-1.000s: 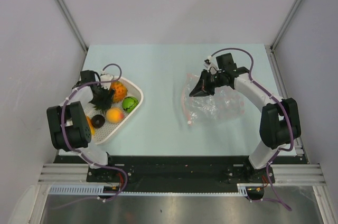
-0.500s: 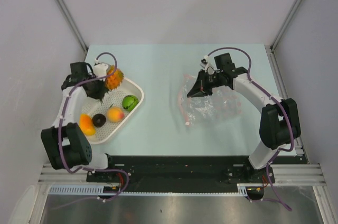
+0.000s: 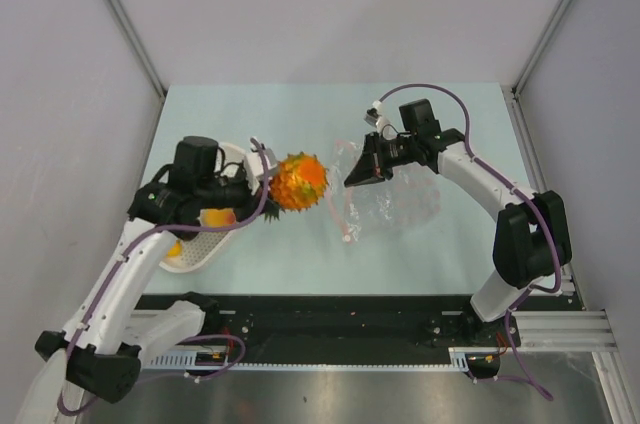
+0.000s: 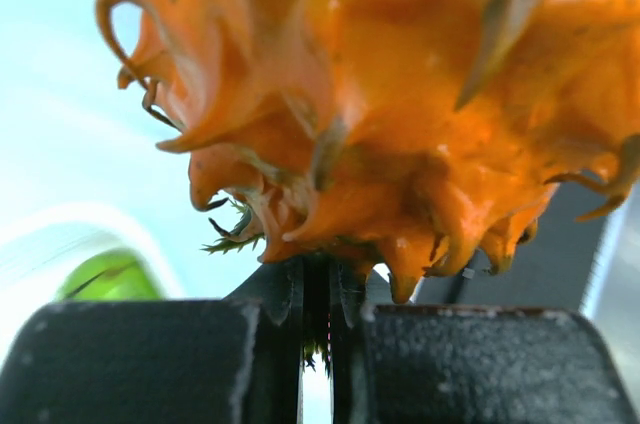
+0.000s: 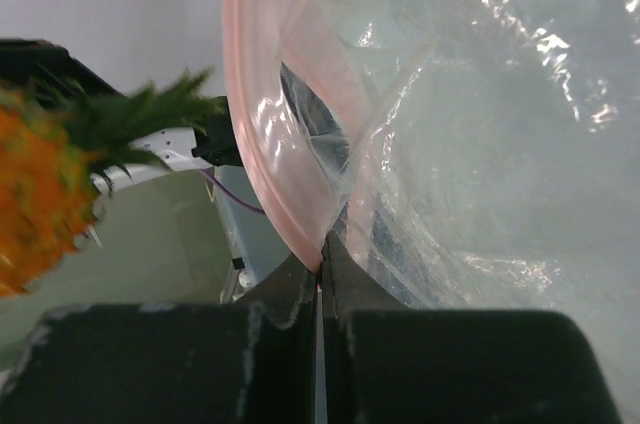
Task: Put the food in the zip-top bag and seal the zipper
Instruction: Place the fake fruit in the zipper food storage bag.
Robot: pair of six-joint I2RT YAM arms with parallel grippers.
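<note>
Pineapple (image 3: 299, 182) level, body toward zip-top bag (image 3: 405, 199), leaves (image 5: 140, 114) pinched by left fingers (image 4: 150, 364), right fingers (image 5: 150, 364) pinching zipper (image 5: 262, 164)

Orange pineapple (image 3: 299, 181) with green leaves (image 5: 140, 114); clear bag (image 3: 410, 199), pink zipper (image 5: 245, 124); white basket (image 3: 195, 249).

No text, label, brand, number or sign can be read in any of the three views.
</note>
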